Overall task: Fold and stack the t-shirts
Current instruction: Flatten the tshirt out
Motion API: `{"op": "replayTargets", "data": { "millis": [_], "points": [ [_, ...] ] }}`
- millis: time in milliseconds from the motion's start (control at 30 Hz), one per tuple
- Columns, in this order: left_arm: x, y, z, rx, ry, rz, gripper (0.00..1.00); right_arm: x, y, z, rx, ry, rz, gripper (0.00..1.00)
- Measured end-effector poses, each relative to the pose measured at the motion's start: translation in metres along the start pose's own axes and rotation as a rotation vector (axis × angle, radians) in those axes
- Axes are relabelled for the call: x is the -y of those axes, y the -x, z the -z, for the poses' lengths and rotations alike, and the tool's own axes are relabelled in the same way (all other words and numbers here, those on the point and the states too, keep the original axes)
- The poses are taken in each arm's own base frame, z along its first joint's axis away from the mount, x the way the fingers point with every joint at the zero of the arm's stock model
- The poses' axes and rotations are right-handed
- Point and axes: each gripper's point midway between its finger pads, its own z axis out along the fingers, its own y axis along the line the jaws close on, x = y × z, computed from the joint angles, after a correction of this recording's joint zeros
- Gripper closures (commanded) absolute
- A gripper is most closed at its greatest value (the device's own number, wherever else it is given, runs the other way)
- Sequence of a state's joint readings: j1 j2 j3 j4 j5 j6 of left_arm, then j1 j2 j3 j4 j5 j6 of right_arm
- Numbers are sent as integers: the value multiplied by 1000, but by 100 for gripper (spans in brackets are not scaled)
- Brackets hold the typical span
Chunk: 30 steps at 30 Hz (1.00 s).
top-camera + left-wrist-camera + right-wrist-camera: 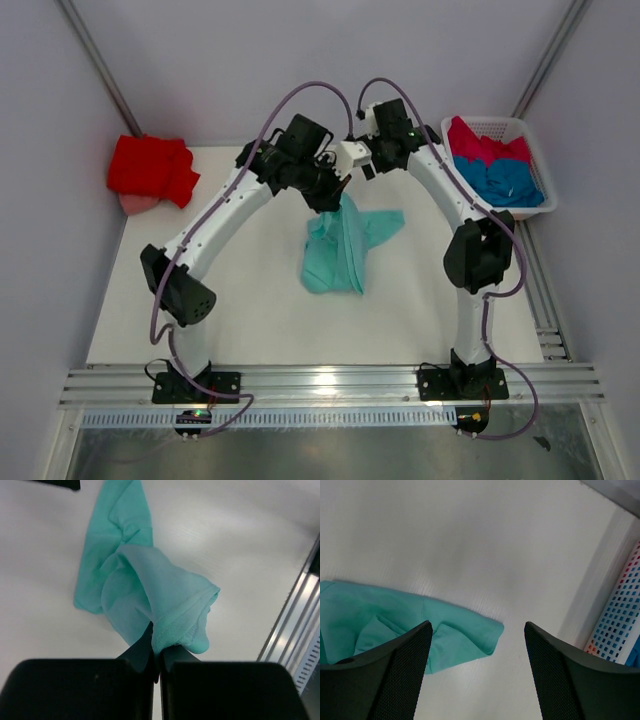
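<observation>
White slatted basket (pixel 498 122) sits far right (table (pixel 250 315) corner).

The left arm (pixel 300 160) is hiding the top of the teal shirt (pixel 338 252); at nine o'clock the red shirt (pixel 150 168) is covering something pink (pixel 138 204).

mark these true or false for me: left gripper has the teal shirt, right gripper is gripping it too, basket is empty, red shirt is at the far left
1. The left gripper is shut on the mint-teal t-shirt. True.
2. The right gripper is gripping that shirt too. False: its jaws stand open with nothing between them, and the cloth lies on the table below.
3. The white basket is empty. False: it holds a crimson-pink t-shirt and a blue t-shirt.
4. The bright red t-shirt lies at the far left of the table. True.
</observation>
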<state>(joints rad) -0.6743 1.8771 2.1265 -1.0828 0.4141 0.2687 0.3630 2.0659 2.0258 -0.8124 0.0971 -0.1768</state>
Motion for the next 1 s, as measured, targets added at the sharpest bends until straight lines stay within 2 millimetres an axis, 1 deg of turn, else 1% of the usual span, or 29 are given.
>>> {"op": "replayTargets", "data": {
  "millis": [100, 167, 200, 333, 433, 467, 567, 633, 667, 700, 733, 767, 800, 833, 867, 1000],
  "points": [
    [-18, -28, -19, -95, 67, 35, 100, 10, 19, 14, 59, -39, -4, 22],
    [-30, -46, -30, -155, 116, 62, 100, 17, 29, 26, 96, -73, -7, 22],
    [-35, -53, -35, -179, 136, 76, 100, 22, 34, 34, 113, -92, -7, 22],
    [-69, -75, -57, -244, 246, 159, 100, 38, 47, 64, 179, -167, -8, 22],
    [-96, -90, -70, -278, 329, 212, 100, 45, 42, 79, 189, -201, -7, 22],
    [-104, -94, -72, -289, 355, 222, 100, 45, 38, 80, 184, -205, -5, 22],
    [-121, -104, -79, -312, 409, 232, 100, 43, 24, 79, 152, -197, 6, 22],
    [-126, -106, -80, -320, 431, 230, 100, 39, 16, 73, 128, -183, 16, 22],
    [-127, -107, -80, -323, 439, 228, 97, 37, 11, 71, 115, -172, 22, 22],
    [-128, -107, -79, -325, 448, 226, 88, 35, 7, 69, 102, -161, 27, 22],
    [-129, -106, -79, -326, 453, 223, 56, 32, 2, 66, 87, -146, 34, 22],
    [-130, -106, -78, -327, 457, 218, 39, 31, 0, 66, 80, -141, 36, 22],
    [-132, -106, -78, -328, 460, 214, 27, 29, -2, 65, 74, -134, 39, 22],
    [-133, -107, -78, -330, 464, 221, 9, 28, -3, 64, 70, -129, 41, 22],
    [-134, -108, -78, -334, 465, 215, 2, 28, -5, 63, 66, -126, 43, 22],
    [-140, -115, -76, -351, 481, 219, 1, 25, -9, 62, 54, -114, 46, 22]
  ]
}}
